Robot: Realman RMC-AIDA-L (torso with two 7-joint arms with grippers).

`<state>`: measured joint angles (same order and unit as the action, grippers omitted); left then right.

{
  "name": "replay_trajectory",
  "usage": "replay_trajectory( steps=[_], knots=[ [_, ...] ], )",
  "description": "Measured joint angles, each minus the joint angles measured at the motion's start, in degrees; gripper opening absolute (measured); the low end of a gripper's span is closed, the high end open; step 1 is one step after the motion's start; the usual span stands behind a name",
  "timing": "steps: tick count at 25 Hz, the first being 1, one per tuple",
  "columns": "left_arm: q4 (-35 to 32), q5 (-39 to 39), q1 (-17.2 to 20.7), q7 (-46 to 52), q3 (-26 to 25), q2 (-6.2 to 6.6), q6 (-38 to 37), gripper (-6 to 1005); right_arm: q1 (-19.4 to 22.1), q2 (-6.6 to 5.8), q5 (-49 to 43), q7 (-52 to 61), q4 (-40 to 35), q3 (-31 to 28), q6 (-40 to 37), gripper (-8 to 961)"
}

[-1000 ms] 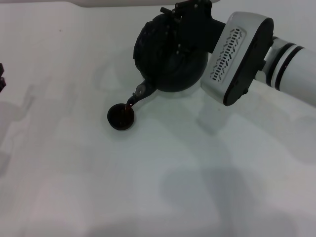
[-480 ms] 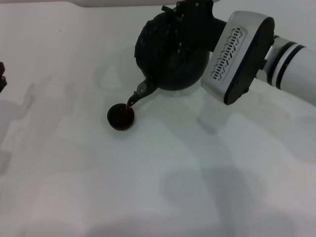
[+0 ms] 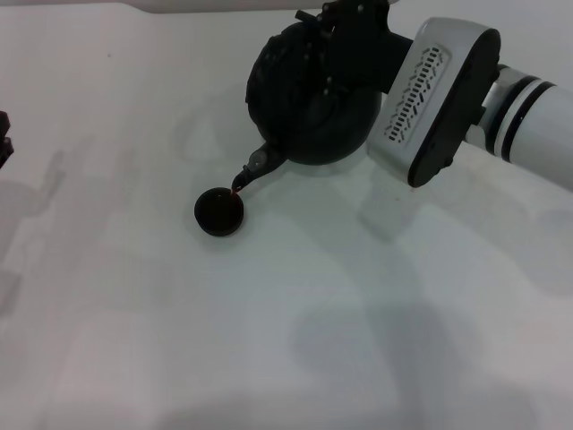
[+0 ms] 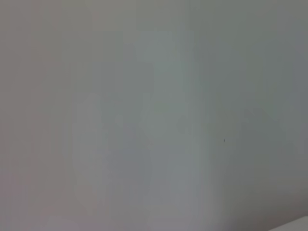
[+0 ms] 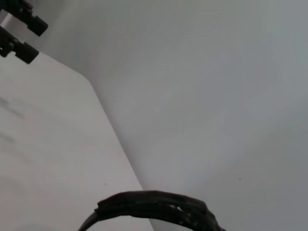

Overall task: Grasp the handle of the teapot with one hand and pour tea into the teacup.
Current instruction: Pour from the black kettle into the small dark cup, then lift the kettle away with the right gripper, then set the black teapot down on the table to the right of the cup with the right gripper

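The right gripper (image 3: 354, 40) is holding the teapot (image 3: 309, 98) up at the far centre of the table (image 3: 376, 313), tipped toward the near left so the spout is hanging just over the far right rim of the teacup (image 3: 219, 211). Its fingers are buried in black against the pot, so I cannot tell how tightly they are pinching the handle (image 5: 154, 204), though the lifted pot suggests a firm hold. A thin thread of tea (image 3: 236, 187) is running from the spout into the cup, so the grasp and lift look done and the pour is under way; judging the fill level is not possible, and ending the pour and setting the pot down remain. The left gripper (image 3: 4, 143) is sitting parked at the far left edge, and it is open. The table is a plain white, matte surface with soft shadows, meeting a bare pale wall (image 5: 216, 96) behind.
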<state>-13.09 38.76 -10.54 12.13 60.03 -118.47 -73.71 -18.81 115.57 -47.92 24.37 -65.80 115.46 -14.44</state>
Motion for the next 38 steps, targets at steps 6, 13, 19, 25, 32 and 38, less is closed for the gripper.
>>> replay_trajectory(
  steps=[6, 13, 19, 25, 32, 38],
  knots=[
    [0.00, 0.00, -0.01, 0.00, 0.00, 0.00, 0.31, 797, 0.14, -0.02, 3.64, 0.55, -0.07, 0.01, -0.51, 108],
    [-0.11, 0.00, -0.06, 0.00, 0.00, 0.00, 0.34, 797, 0.99, -0.16, 10.84, 0.68, -0.34, 0.02, -0.45, 107],
    [-0.11, 0.00, -0.09, 0.00, 0.00, 0.00, 0.34, 797, 1.47, -0.25, 14.21, 0.75, -0.36, -0.12, -0.22, 107],
    [-0.08, 0.00, -0.12, 0.00, 0.00, 0.00, 0.33, 798, 1.86, -0.33, 22.44, 0.86, 1.25, -3.29, -0.64, 107],
    [0.00, 0.26, -0.31, 0.00, 0.00, 0.00, 0.32, 798, 4.38, -0.41, 32.60, 0.86, 5.03, -9.32, -4.93, 108],
    [0.00, 0.46, -0.57, 0.00, 0.25, 0.00, 0.32, 798, 7.45, -0.66, 37.07, 3.16, 7.16, -12.15, -6.73, 108]
  ],
)
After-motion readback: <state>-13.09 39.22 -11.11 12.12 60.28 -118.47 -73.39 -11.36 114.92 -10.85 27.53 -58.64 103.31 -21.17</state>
